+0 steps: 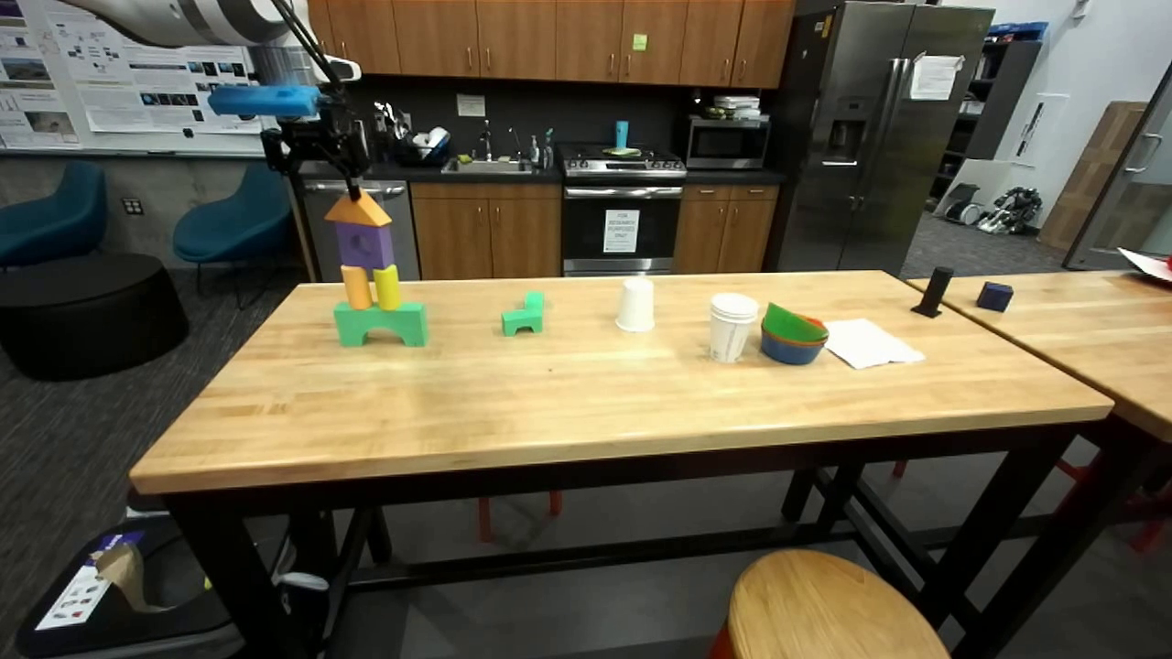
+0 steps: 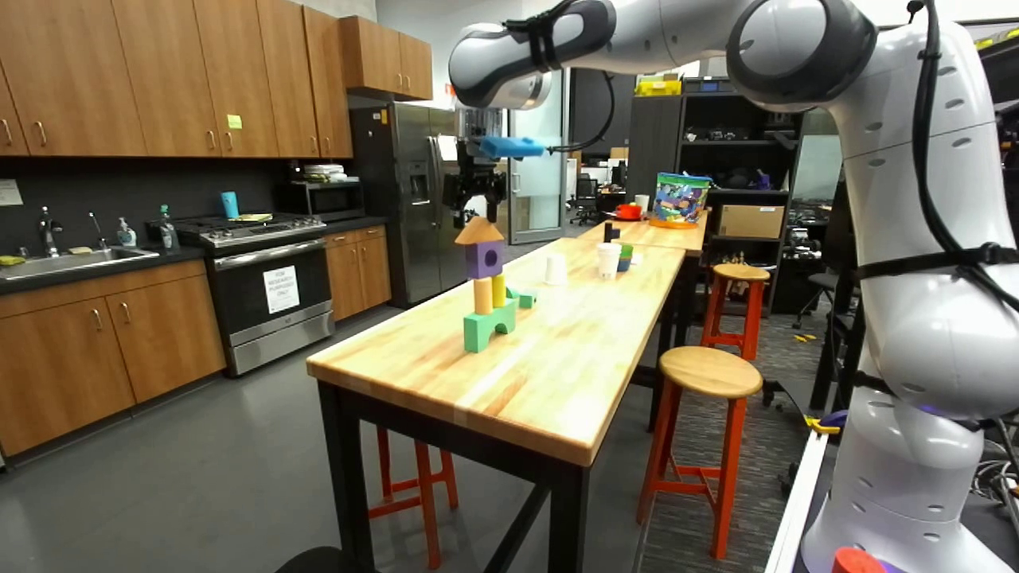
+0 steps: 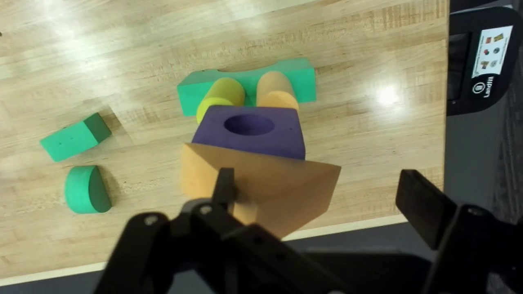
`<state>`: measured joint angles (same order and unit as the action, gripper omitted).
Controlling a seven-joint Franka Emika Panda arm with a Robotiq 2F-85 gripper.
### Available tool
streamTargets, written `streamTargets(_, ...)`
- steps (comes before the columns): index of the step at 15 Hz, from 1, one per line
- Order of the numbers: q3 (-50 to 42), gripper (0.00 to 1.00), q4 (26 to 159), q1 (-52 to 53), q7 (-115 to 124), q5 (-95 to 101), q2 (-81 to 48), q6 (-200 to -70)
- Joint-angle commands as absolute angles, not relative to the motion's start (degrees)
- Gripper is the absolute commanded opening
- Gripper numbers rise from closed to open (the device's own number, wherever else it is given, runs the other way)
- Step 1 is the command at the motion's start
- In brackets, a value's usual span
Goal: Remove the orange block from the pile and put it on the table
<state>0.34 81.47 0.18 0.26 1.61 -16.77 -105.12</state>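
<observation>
The orange triangular block [image 1: 359,211] sits on top of the pile, and also shows in an exterior view [image 2: 479,231] and the wrist view [image 3: 282,179]. Below it are a purple block [image 1: 364,245] with a hole, an orange cylinder [image 1: 356,287], a yellow cylinder [image 1: 388,287] and a green arch [image 1: 381,326] on the table [image 1: 549,394]. My gripper [image 3: 318,179] is open just above the orange triangle. In the wrist view one finger overlaps the triangle's left part; the other is off past its right end. Whether the finger touches it, I cannot tell.
Small green blocks [image 1: 523,316] lie beside the pile. Farther along are an upturned white cup [image 1: 635,305], stacked white cups [image 1: 731,328], nested bowls [image 1: 793,339] and white paper [image 1: 870,344]. The pile stands near a table edge.
</observation>
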Motion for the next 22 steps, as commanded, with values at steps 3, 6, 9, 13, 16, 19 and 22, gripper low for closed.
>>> streamTargets(3, 0.27, 1.00, 77.80, -0.14, -0.73, 0.92, -18.58, -102.75)
streamTargets(6, 0.23, 1.00, 77.29, -0.25, -0.67, 0.83, -18.86, -102.50)
streamTargets(9, 0.24, 0.91, 77.13, -0.37, -0.72, 0.75, -18.86, -102.48)
streamTargets(13, 0.20, 0.54, 76.91, -0.45, -0.73, 0.73, -18.78, -102.53)
streamTargets(16, 0.13, 0.30, 76.81, -0.51, -0.72, 0.71, -18.66, -102.64)
streamTargets(19, 0.10, 0.10, 76.42, -0.62, -0.75, 0.66, -18.66, -102.64)
streamTargets(22, 0.09, 0.04, 76.22, -0.72, -0.79, 0.67, -18.66, -102.74)
